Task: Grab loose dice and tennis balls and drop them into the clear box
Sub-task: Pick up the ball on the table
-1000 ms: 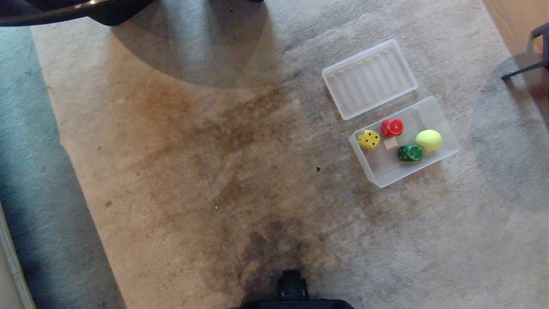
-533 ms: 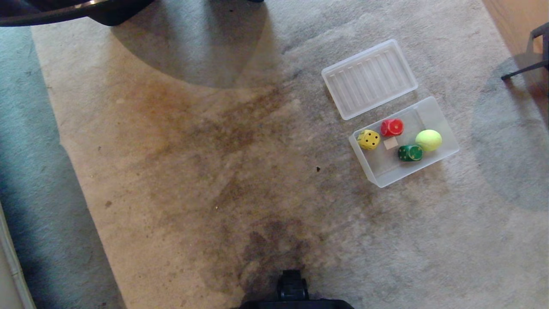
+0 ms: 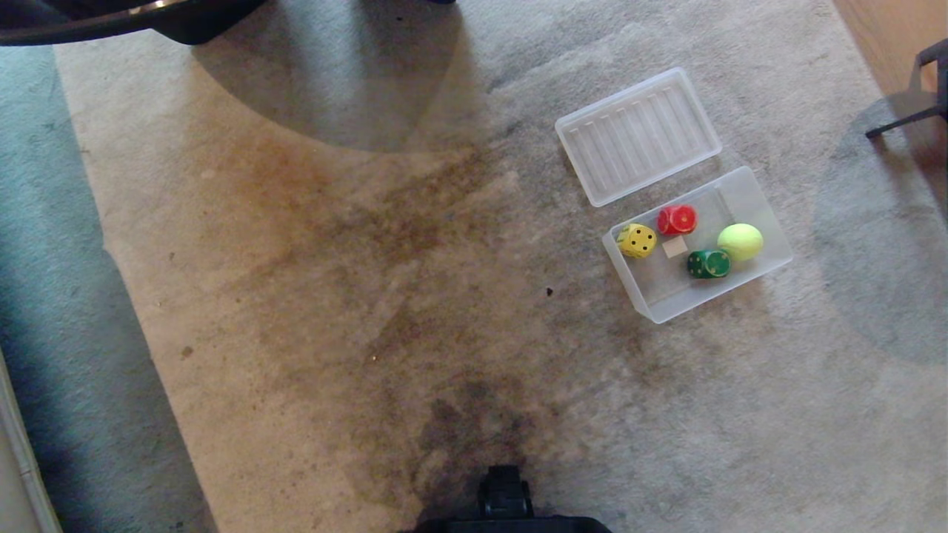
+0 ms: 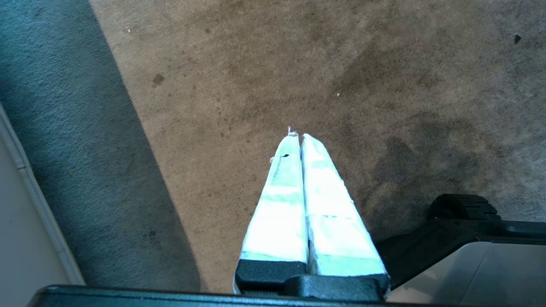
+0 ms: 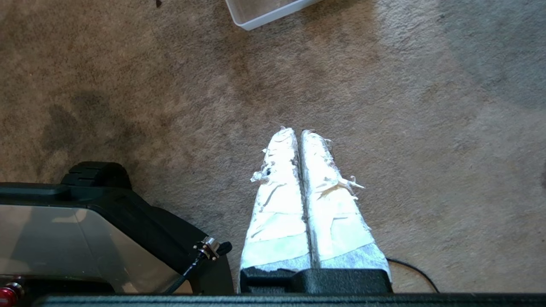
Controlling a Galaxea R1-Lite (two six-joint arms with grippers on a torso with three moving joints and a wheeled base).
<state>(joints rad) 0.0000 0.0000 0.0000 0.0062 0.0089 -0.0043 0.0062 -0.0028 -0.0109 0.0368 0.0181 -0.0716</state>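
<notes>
Five items in box (image 3: 774, 255): red (image 3: 677, 220), yellow (image 3: 636, 240), green (image 3: 708, 263) dice, ball (image 3: 740, 241), small beige block | box ahead-right, nearer right gripper (image 5: 300, 133) | left gripper (image 4: 298, 137) parked; both clenched, empty.

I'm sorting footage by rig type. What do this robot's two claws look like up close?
Both look alike: two long tapering fingers wrapped in white tape, set on a black base. The left claw has smooth, neat wrapping; the right claw has frayed, peeling tape, with a thin black cable trailing on the carpet beside its base.
</notes>
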